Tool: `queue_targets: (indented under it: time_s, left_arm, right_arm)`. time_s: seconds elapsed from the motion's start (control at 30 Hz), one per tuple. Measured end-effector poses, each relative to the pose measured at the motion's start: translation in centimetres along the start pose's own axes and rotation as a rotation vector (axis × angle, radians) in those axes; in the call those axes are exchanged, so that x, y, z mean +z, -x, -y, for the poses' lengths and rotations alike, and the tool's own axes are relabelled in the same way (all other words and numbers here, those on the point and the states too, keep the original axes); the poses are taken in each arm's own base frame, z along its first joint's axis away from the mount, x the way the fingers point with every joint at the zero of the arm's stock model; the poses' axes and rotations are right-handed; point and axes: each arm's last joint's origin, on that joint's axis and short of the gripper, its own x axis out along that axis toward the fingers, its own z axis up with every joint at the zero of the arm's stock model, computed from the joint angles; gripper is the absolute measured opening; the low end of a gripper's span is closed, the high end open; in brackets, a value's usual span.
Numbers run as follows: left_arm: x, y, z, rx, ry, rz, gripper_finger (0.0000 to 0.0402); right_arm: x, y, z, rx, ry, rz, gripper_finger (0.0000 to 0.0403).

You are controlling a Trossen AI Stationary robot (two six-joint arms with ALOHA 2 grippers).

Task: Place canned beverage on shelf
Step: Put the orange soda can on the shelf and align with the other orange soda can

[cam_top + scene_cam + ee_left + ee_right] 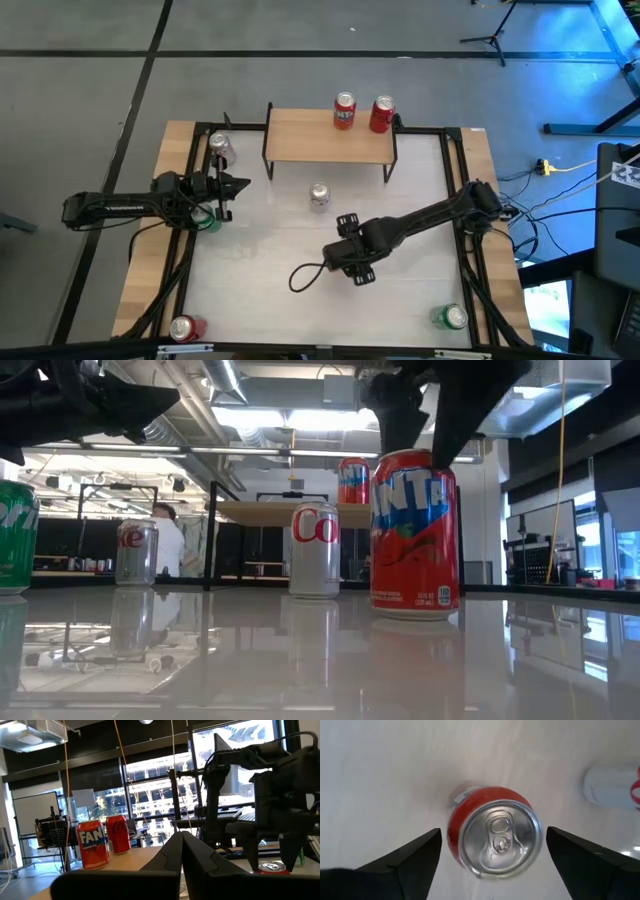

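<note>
white tabletop [250, 250]; right claw [490, 850] open over red can [492, 837]; silver can [319, 196] before shelf [300, 140].

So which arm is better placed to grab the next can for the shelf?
Right: its open gripper hangs directly over the upright red Fanta can, fingers either side. The left gripper is shut, off by the table's left edge.

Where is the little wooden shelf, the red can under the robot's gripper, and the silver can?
Small light wood shelf [305, 145]: high view, two red cans on top.
Red Fanta can [495, 837]: right wrist view, silver lid.
Silver Coke can [315, 550]: low view, side.
</note>
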Motion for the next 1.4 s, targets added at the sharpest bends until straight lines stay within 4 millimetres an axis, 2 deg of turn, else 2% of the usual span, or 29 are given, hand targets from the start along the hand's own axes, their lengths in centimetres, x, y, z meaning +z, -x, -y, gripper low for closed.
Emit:
queue_targets:
  time_s: [0.17,0.33,0.53,0.7,0.8,0.9,1.1,1.2,1.4]
  left_arm:
    - [0.0,0.0,0.0,0.001,0.0,0.0,0.0004]
    - [0.0,0.0,0.0,0.001,0.002,0.0,0.0004]
    - [0.0,0.0,0.0,0.0,0.003,-0.003,0.0004]
    - [0.0,0.0,0.0,0.0,0.004,-0.003,0.0004]
    - [0.0,0.0,0.0,0.0,0.003,-0.003,0.0004]
    - [0.0,0.0,0.0,0.0,0.001,-0.002,0.0004]
    - [0.0,0.0,0.0,0.002,0.001,0.004,0.0004]
    - [0.0,0.0,0.0,0.007,0.001,0.004,0.0004]
    - [0.0,0.0,0.0,0.008,0.0,0.003,0.0004]
  right_arm:
    - [0.5,2.0,0.2,0.022,-0.046,0.027,0.0359]
    - [0.0,3.2,0.3,0.034,-0.177,0.014,0.036]
    - [-2.0,5.4,0.5,-0.064,-0.337,0.116,0.036]
    - [-4.4,7.4,0.1,-0.172,-0.538,0.251,0.036]
    - [-5.5,6.6,-0.3,-0.197,-0.666,0.282,0.036]
    - [-5.7,5.2,-1.0,-0.183,-0.719,0.305,0.036]
    - [-5.1,2.6,-1.8,-0.135,-0.693,0.372,0.036]
    - [-4.7,2.5,-1.8,-0.145,-0.701,0.433,0.036]
    - [-4.3,1.3,-2.0,-0.163,-0.693,0.419,0.036]
